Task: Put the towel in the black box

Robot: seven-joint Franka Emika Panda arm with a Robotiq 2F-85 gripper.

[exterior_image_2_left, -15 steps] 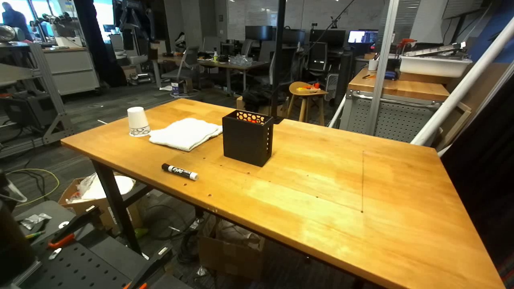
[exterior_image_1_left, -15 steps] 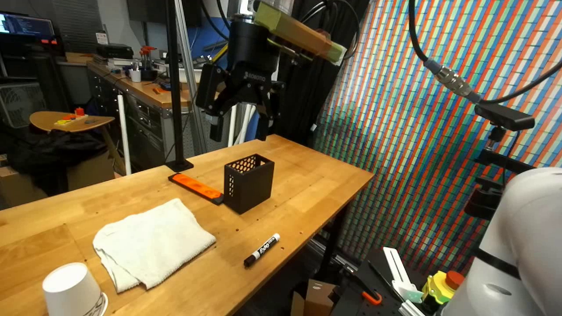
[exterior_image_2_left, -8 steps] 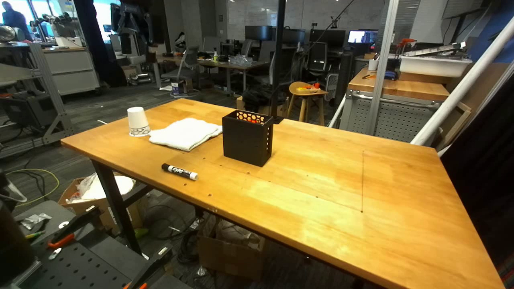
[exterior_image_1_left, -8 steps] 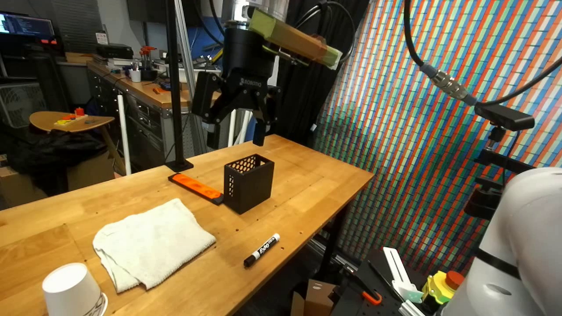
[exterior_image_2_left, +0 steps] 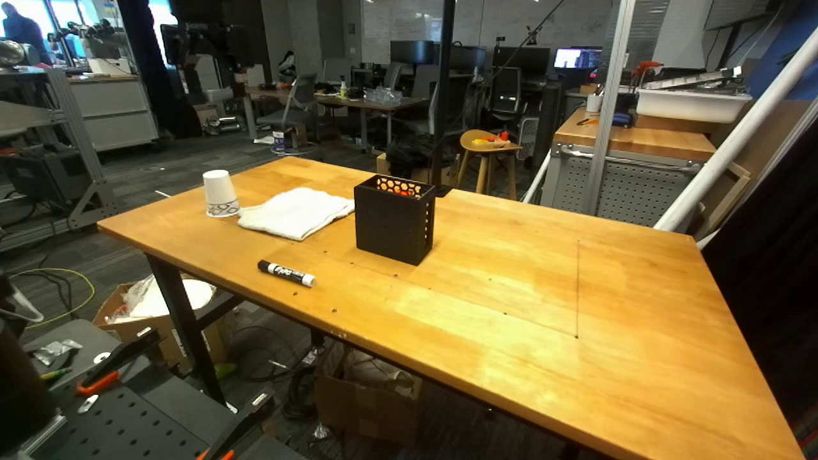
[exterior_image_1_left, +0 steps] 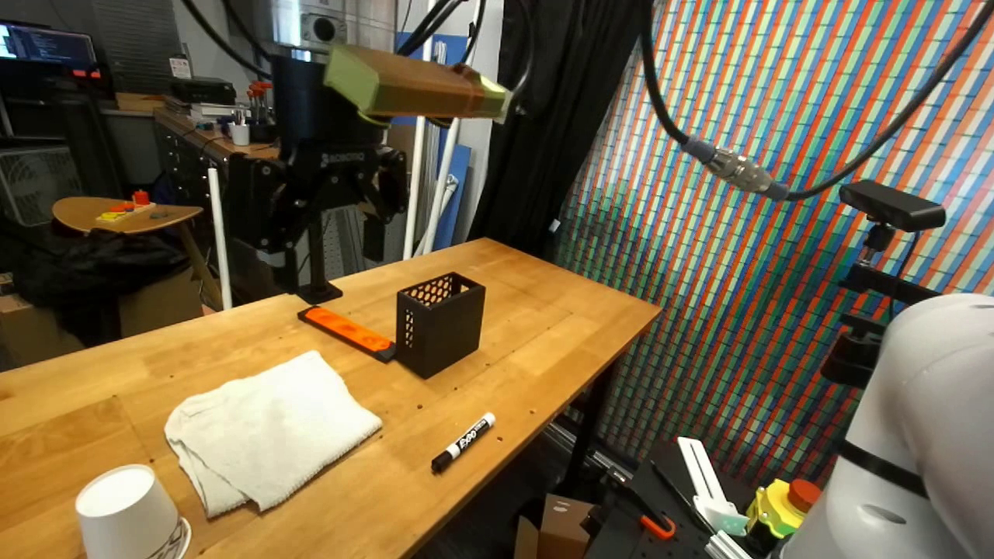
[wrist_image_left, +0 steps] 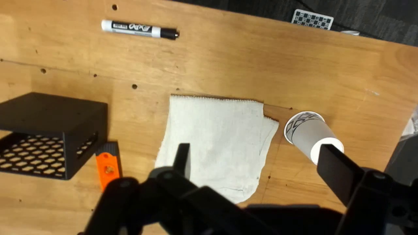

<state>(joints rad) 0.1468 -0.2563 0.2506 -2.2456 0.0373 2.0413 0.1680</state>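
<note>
The towel (wrist_image_left: pixel 217 143) lay folded and flat on the bench (exterior_image_1_left: pixel 559 310) — outside the box (exterior_image_2_left: pixel 390 220), between it and the cup (wrist_image_left: pixel 308 137). On the side toward the cup, a lower layer stuck out past the fold. The box stood upright with its top open, a honeycomb wall showing inside. Just beside its foot lay an orange bar (exterior_image_1_left: pixel 349 330) with black ends; whether the two touched, I could not tell.

The gripper (exterior_image_1_left: pixel 332 260) hung above the bench, pointing down, its fingers (wrist_image_left: pixel 338 173) spread wide. In the wrist view one finger showed in front of the towel, the other across the edge of the cup's white base. The cup stood upside down just beside the towel — rim on the bench, patterned band low.

The marker (exterior_image_1_left: pixel 463 442) lay on its side near an edge of the bench, apart from the towel, its black end turned toward the cup's end. Beyond the bench, in both exterior views, stood a stool (exterior_image_2_left: pixel 471 142) with small coloured pieces on its seat.
</note>
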